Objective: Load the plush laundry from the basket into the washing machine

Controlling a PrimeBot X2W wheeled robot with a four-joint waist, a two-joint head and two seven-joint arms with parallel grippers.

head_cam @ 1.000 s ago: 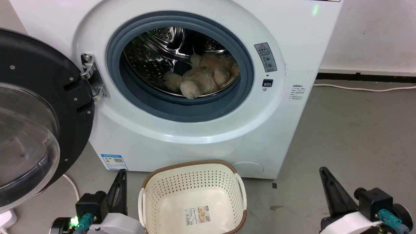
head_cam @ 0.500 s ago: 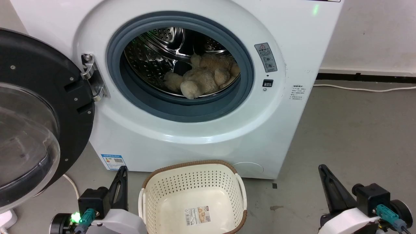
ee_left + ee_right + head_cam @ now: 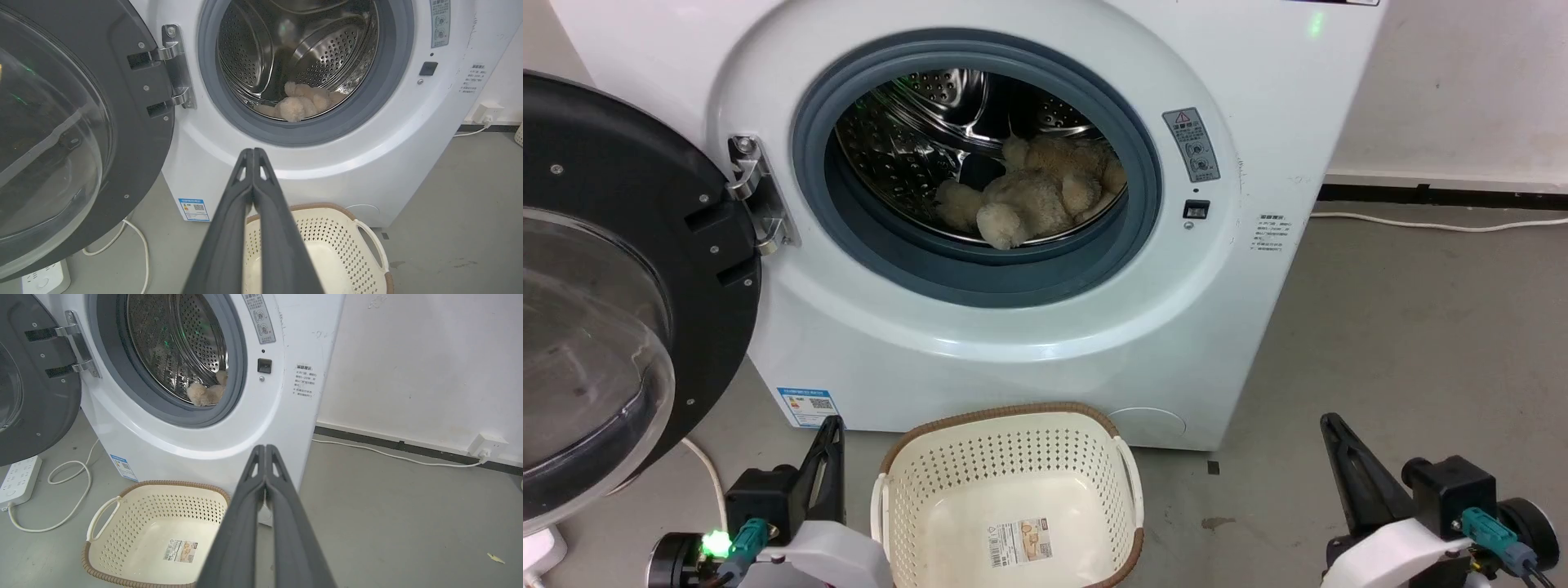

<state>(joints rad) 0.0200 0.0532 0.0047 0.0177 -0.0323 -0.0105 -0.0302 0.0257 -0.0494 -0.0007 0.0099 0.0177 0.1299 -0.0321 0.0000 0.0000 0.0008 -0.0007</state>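
Observation:
The plush laundry [image 3: 1029,200] [image 3: 298,105] [image 3: 204,393], a fluffy beige toy, lies inside the steel drum of the white washing machine [image 3: 980,343] [image 3: 310,163] [image 3: 196,445], whose round door [image 3: 613,286] [image 3: 77,130] hangs open to the left. On the floor before the machine stands the cream basket [image 3: 1009,437] [image 3: 347,220] [image 3: 122,506] with only a label sticker on its bottom. Left of the basket, low down, my left gripper [image 3: 832,426] [image 3: 253,152] is shut and holds nothing. My right gripper [image 3: 1330,421] [image 3: 265,448] is shut too, empty, off to the basket's right.
A white power strip [image 3: 18,477] [image 3: 45,279] and its looping cable [image 3: 69,490] [image 3: 707,465] lie on the grey floor under the open door. Another white cable [image 3: 1437,222] runs along the wall's black skirting to a socket [image 3: 486,446]. Bare floor stretches to the right.
Both grippers have hardly moved. The toy, basket and door have stayed put.

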